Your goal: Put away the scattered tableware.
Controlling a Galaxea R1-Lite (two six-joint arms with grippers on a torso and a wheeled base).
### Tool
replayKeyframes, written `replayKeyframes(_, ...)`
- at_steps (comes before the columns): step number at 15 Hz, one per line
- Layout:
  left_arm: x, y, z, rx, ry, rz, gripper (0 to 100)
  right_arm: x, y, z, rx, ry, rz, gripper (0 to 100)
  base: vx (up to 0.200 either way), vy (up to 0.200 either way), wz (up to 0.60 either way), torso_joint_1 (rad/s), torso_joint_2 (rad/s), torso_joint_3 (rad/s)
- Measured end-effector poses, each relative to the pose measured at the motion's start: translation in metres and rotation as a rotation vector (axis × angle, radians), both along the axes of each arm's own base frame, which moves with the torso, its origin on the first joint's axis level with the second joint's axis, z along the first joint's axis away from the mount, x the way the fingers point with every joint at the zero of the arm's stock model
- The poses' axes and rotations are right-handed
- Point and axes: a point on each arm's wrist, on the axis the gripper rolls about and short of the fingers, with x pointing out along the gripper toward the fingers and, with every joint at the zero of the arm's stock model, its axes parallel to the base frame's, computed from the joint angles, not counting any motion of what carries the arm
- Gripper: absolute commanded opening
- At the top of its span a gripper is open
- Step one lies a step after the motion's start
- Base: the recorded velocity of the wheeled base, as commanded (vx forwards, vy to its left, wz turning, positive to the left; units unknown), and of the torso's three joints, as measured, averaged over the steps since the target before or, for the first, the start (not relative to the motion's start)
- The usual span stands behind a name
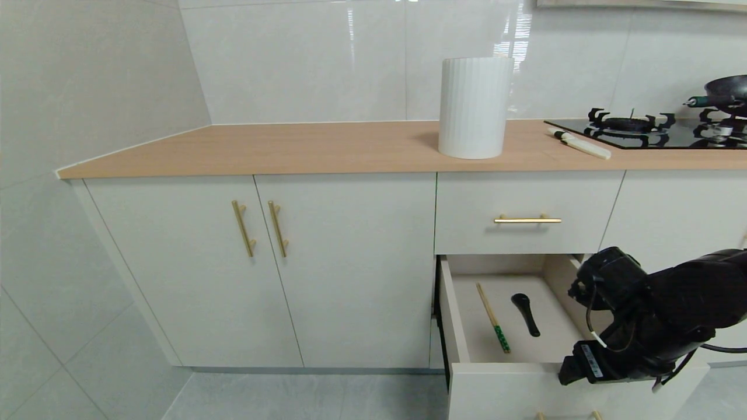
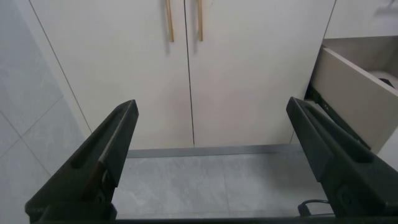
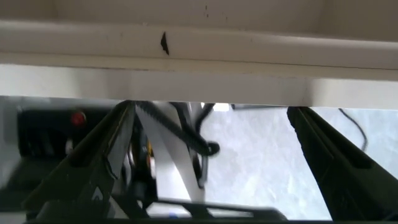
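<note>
The lower drawer (image 1: 456, 326) stands pulled out. Inside it lie a pair of wooden chopsticks (image 1: 493, 318) with green tips and a black spoon (image 1: 526, 314). A white-handled knife (image 1: 579, 143) rests on the wooden counter (image 1: 292, 149) beside the stove. My right arm (image 1: 642, 326) hangs at the drawer's right front corner. In the right wrist view my right gripper (image 3: 211, 109) is open and holds nothing, just under the drawer's white front edge (image 3: 199, 62). My left gripper (image 2: 211, 104) is open and bare, low before the cabinet doors (image 2: 186, 62), with the drawer (image 2: 354, 81) off to one side.
A tall white ribbed container (image 1: 474, 108) stands on the counter above the drawers. A black gas stove (image 1: 648, 128) with a pan (image 1: 723, 90) is at the far right. The upper drawer (image 1: 525, 213) is closed. Grey floor tiles (image 2: 205, 186) lie below the cabinets.
</note>
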Motion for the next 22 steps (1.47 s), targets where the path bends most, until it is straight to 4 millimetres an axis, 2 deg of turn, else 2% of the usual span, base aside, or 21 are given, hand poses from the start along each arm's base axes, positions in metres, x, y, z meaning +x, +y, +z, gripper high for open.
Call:
replayKeyframes(12, 0.000, 0.000, 0.000, 0.000, 0.000, 0.000, 100, 0.022, -0.004, -0.017, 0.021, -0.143, -0.032, 100, 0.000, 0.000, 0.00, 0.000, 0.00, 0.000)
replayKeyframes(15, 0.000, 0.000, 0.000, 0.000, 0.000, 0.000, 100, 0.040, 0.001, -0.025, 0.017, -0.195, -0.011, 100, 0.000, 0.000, 0.00, 0.000, 0.00, 0.000)
replayKeyframes(22, 0.000, 0.000, 0.000, 0.000, 0.000, 0.000, 100, 0.092, 0.013, -0.016, 0.033, -0.324, 0.009, 100, 0.000, 0.000, 0.00, 0.000, 0.00, 0.000)
